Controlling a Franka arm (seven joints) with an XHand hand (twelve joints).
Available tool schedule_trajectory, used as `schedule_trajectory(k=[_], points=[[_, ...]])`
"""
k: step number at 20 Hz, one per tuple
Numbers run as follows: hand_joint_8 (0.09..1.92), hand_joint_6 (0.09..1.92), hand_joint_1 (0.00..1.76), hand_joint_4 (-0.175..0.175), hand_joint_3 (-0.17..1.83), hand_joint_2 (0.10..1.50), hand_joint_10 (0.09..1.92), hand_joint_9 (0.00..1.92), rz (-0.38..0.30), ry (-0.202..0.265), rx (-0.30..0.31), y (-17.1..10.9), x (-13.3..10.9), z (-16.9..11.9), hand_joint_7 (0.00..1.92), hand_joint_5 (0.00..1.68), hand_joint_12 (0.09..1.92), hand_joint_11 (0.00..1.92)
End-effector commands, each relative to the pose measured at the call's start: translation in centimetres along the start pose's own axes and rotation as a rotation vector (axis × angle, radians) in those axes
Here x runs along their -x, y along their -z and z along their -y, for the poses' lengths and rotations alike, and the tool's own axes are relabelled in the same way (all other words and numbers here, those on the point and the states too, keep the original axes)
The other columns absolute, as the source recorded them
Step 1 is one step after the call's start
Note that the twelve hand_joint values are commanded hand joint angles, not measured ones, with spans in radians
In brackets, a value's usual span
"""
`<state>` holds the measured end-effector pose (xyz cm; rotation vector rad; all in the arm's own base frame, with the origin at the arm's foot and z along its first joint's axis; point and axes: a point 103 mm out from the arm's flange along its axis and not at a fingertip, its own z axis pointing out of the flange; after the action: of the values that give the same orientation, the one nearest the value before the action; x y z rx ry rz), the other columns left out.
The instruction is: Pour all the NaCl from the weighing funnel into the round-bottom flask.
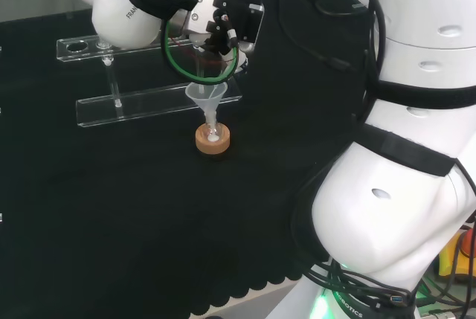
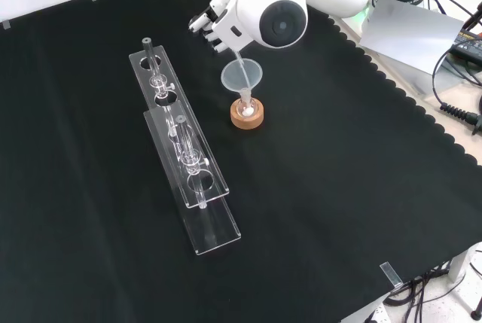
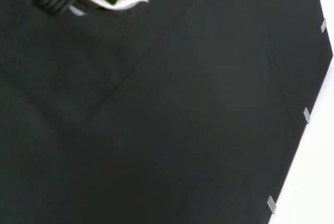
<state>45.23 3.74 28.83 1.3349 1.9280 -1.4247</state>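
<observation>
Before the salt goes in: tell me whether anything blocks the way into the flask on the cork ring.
Nothing visible blocks it. A clear funnel sits in the flask on the cork ring, mouth open upward, with the hand just above it.

A laboratory bench is shown. A black cloth [image 2: 90,210] is spread over it. Just below the hand [image 2: 218,25], a clear funnel [image 2: 241,77] is seated in a flask on a cork ring [image 2: 247,116], and clear tiered racks [image 2: 192,187] are set beside it.
</observation>
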Motion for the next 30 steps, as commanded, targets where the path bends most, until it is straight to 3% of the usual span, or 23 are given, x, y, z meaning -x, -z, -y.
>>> schedule_trajectory(k=[1, 22, 30], points=[[0.63, 0.89, 1.08, 0.175, 0.67, 0.71, 0.45, 1.04, 0.029, -0.006, -0.015, 0.3, 0.0, 0.0, 0.90, 1.15, 1.27, 0.51], [0.63, 0.89, 1.08, 0.175, 0.67, 0.71, 0.45, 1.03, 0.148, -0.005, -0.030, 2.4, -1.1, 0.1, 0.89, 1.15, 1.27, 0.49], [0.63, 0.89, 1.08, 0.175, 0.67, 0.71, 0.45, 1.03, 0.216, -0.033, -0.049, 2.8, -1.4, 0.4, 0.89, 1.15, 1.27, 0.49]])
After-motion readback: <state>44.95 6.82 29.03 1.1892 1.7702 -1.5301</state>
